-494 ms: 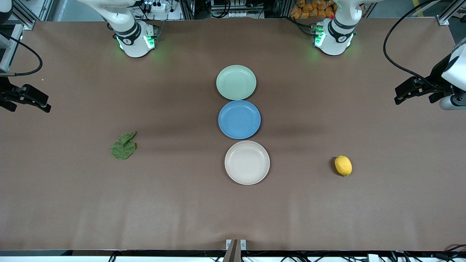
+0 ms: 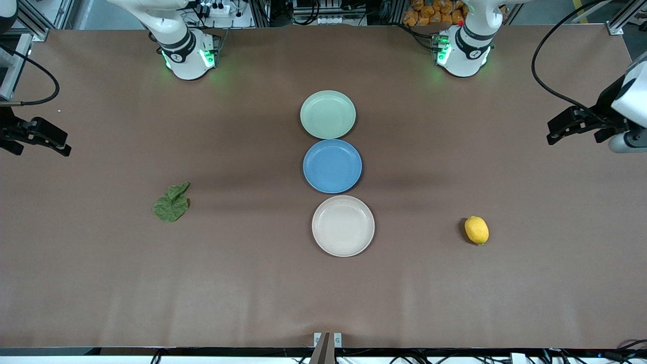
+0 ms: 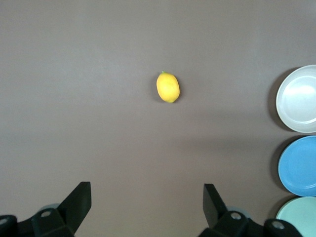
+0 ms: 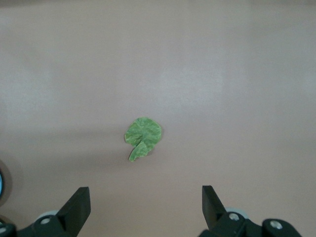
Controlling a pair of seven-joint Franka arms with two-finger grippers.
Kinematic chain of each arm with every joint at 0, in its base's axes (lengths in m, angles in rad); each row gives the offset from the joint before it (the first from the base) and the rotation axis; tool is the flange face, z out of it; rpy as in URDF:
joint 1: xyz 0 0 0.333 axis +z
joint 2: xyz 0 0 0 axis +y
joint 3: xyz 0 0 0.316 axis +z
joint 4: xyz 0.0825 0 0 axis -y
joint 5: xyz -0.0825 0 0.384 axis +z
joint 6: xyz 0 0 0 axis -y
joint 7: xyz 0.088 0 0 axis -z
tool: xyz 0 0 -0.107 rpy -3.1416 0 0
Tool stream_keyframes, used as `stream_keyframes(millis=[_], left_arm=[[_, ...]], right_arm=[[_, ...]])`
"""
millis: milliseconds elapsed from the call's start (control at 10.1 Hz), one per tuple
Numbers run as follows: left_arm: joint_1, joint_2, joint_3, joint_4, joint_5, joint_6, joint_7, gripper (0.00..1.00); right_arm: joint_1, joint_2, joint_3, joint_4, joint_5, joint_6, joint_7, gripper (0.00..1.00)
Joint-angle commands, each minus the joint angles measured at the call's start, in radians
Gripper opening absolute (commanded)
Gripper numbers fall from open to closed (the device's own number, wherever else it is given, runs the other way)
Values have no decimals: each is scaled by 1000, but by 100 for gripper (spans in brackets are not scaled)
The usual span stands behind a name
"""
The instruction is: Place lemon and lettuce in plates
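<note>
Both grippers spread wide and empty, left gripper (image 3: 143, 210) high over the table's left-arm end, right gripper (image 4: 143, 210) waiting over the other end, so drop straight onto the lemon (image 2: 476, 230) lying beside the beige plate (image 2: 343, 249), lettuce (image 2: 172, 204) on that plate's right-arm side.

Three plates (image 2: 328, 115), one lemon (image 2: 476, 230), one lettuce (image 2: 172, 203)

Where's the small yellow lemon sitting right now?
The small yellow lemon lies on the bare brown table toward the left arm's end, beside the beige off-white plate but well apart from it, with nothing touching it.
</note>
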Motion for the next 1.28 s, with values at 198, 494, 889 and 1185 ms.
stream_keyframes(millis=[198,494,889,1185], left_arm=[[-11,254,3,3,-16,178,5,100],[-13,446,5,0,-2,403,2,100],[-17,584,6,1,1,517,0,100],[-13,624,8,-17,1,518,-4,100]], right_arm=[[-6,-25,4,-35,15,8,-12,100],[-1,-19,4,-81,15,49,-12,100],[-1,-22,4,-152,15,118,-13,100],[0,-22,4,-233,15,201,-13,100]])
